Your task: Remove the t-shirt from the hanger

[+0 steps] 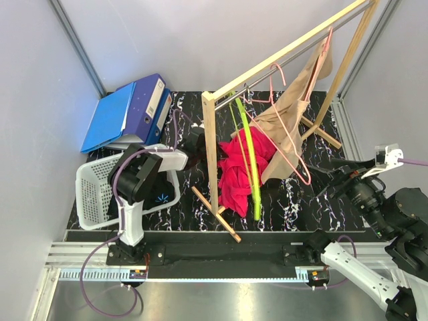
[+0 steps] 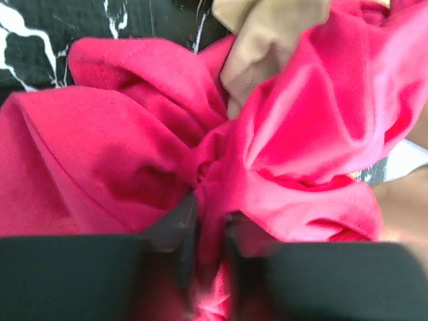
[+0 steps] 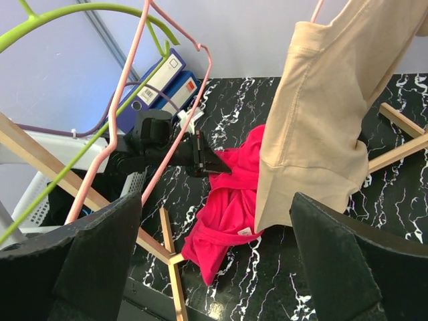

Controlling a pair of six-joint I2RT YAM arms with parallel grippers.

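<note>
A red t-shirt (image 1: 234,175) lies crumpled on the black marble tabletop under the wooden rack, off any hanger. My left gripper (image 1: 200,154) is shut on a fold of the red t-shirt (image 2: 120,147), the cloth pinched between its black fingers (image 2: 172,224). A beige t-shirt (image 1: 294,110) still hangs from a pink hanger on the rail. Beside it hang an empty pink hanger (image 3: 172,142) and an empty green hanger (image 1: 249,154). My right gripper (image 3: 214,207) stands wide open to the right of the rack, holding nothing, with the beige t-shirt (image 3: 321,120) just beyond it.
A white basket (image 1: 93,190) stands at the left by my left arm. Blue binders (image 1: 130,110) lie behind it. The rack's wooden post (image 1: 212,154) and floor bar (image 1: 215,214) stand between the arms. A diagonal rack foot (image 3: 401,120) lies at the right.
</note>
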